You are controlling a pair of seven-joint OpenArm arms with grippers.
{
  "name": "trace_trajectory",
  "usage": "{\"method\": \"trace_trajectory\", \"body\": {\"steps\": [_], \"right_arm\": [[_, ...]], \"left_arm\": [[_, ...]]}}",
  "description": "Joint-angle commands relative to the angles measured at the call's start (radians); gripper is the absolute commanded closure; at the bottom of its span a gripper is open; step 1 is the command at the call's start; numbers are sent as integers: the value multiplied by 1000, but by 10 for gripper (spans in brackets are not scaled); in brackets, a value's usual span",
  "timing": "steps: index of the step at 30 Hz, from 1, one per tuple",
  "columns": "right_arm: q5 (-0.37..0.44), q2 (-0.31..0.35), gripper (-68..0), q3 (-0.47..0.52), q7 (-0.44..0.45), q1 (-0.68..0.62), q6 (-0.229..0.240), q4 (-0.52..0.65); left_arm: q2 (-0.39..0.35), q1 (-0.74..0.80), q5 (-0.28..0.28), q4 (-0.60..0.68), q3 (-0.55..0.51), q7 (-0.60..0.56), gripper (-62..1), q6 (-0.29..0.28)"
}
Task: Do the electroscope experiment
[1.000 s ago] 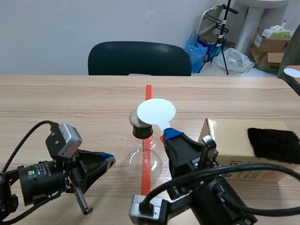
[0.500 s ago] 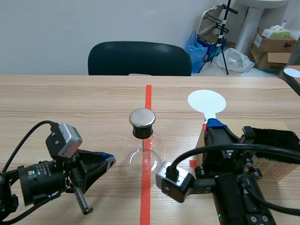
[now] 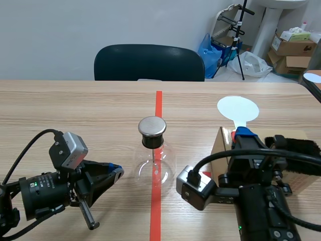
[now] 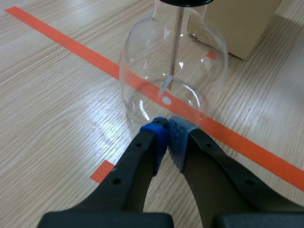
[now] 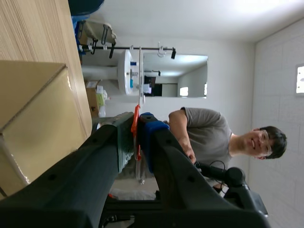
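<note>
Wooden desk (image 3: 75, 110) fills the frame, with a red tape line down the middle. On that line in the center stands a round glass flask (image 3: 154, 169) with a metal cap (image 3: 152, 126). The left jaws, lower left, are squeezed together on nothing, near the flask. The right jaws, lower right, pinch a white paddle (image 3: 237, 108) above a brown box (image 3: 221, 148).

Lab rm, taped table (image 3: 75, 105), cardboard boxes (image 3: 287, 46), tripod (image 3: 239, 47)
</note>
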Motion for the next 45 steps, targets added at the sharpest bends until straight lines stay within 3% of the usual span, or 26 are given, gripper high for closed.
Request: {"method": "trace_trajectory", "body": {"steps": [1, 15, 25, 45], "right_arm": [[-8, 5, -10, 14, 24, 14, -8, 13], [-8, 4, -10, 14, 368, 14, -8, 13], [-8, 2, -10, 13, 550, 14, -8, 13], [-8, 2, -10, 13, 565, 14, -8, 13]], "left_arm": [[3, -3, -10, 24, -5, -18, -31, -3], [3, -3, -10, 24, -5, -18, -31, -3], [3, -3, -10, 24, -5, -18, -31, -3], [3, -3, -10, 24, -5, -18, -31, -3]]}}
